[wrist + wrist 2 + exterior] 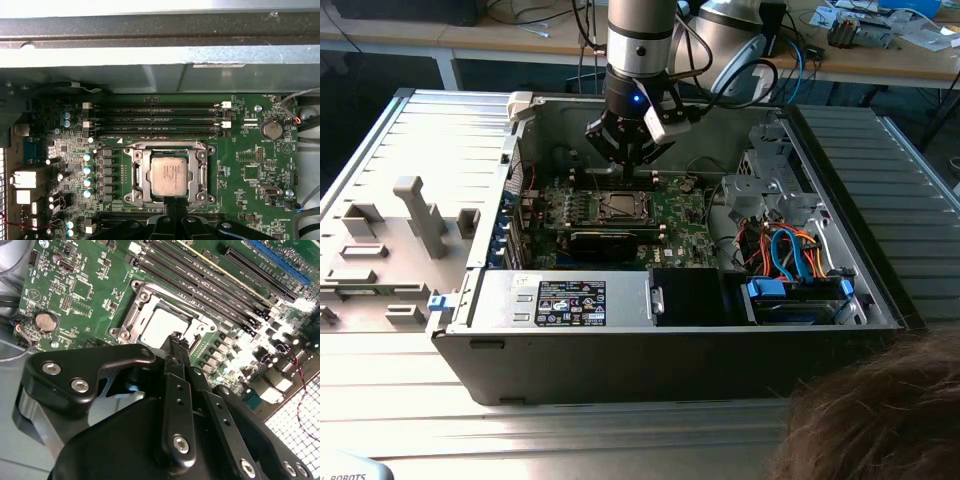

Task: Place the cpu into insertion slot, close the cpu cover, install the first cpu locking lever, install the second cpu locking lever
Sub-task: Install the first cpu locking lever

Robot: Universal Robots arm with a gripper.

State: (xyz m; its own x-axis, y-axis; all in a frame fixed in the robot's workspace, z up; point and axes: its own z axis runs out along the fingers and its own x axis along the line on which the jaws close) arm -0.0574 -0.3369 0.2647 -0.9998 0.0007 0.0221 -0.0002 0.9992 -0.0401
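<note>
Closed, empty gripper (175,337) poised at the edge of the insertion slot (132,196), cpu (169,176) already seated inside.

Jaws pressed together with nothing between, tips hovering just over the slot's near rim in both wrist views, close to the chip's edge, contact not certain. Cpu flat in the slot's centre, pale top showing through the window of the cpu cover (145,175), apparently lying down around it rather than raised. Long black memory slots (155,120) just beside the slot on the side away from the gripper, green motherboard (250,150) all round. Risks from here, as a judgement: scratching the chip's top or skewing the cover through a descent slightly off line; crushing socket contacts by pressing on a chip not fully settled; slipping off thin metal because of the narrow closed tip.
</note>
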